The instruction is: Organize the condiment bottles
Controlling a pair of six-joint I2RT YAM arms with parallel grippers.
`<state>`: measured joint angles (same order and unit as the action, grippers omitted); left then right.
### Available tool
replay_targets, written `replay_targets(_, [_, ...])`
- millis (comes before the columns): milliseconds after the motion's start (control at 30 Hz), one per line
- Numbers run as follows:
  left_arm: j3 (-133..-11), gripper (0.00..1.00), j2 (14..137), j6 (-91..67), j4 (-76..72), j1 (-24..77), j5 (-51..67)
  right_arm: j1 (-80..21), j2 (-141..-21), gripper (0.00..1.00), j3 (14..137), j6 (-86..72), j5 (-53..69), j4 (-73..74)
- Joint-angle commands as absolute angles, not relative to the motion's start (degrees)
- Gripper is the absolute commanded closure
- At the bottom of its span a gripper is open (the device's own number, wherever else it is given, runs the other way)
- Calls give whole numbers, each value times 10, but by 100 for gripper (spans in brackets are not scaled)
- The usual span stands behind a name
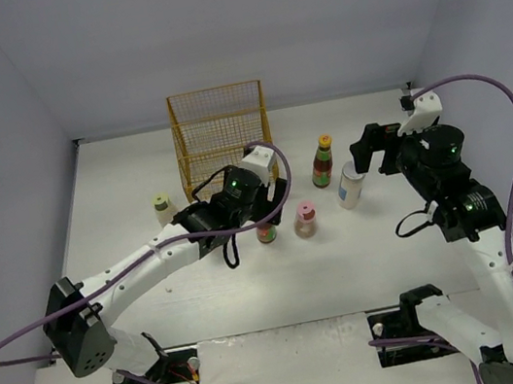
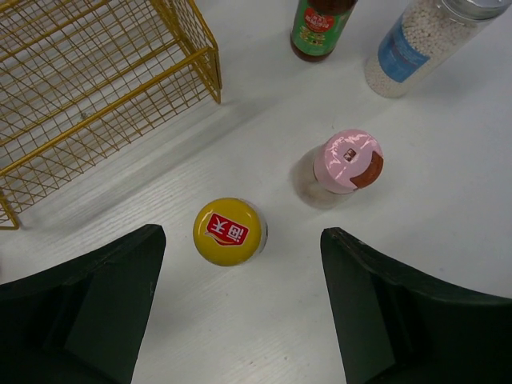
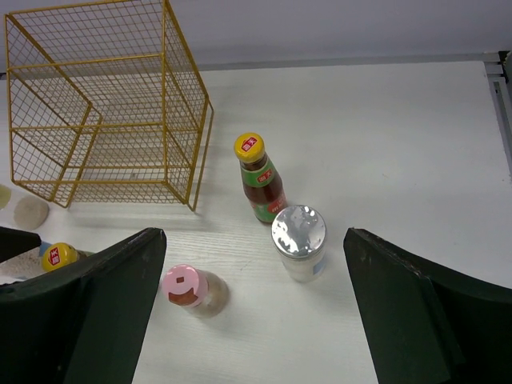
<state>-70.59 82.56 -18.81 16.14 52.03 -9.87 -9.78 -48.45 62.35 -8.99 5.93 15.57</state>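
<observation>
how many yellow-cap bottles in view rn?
2. One yellow-capped bottle stands below the open left fingers, beside the pink-capped jar. The other yellow-capped bottle stands farther back, next to the silver-lidded jar. The left arm may hide more.

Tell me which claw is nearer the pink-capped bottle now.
Left. The left claw hangs open over the yellow-capped bottle beside the pink-capped bottle; the right claw is farther off, by the silver-lidded jar.

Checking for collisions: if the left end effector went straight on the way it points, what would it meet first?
Most likely the yellow-capped bottle, centred between the open fingers of the left end effector; depth is unclear.
</observation>
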Motion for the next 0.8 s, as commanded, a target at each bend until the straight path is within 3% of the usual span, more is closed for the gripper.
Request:
replay_targets(0, [-714,21,821,-201,101,523,-136,-99,-476,0,627,-90,71,127])
replay_targets(233, [-695,23,831,-204,78,522,-150,-99,-475,0,627,-88,76,131])
replay_targets(467, [-678,35,838,-209,60,522,-147,-99,-475,0,625,-84,84,133])
replay_targets(767, [-667,36,846,-211,53,522,-144,-98,-473,0,621,-83,87,136])
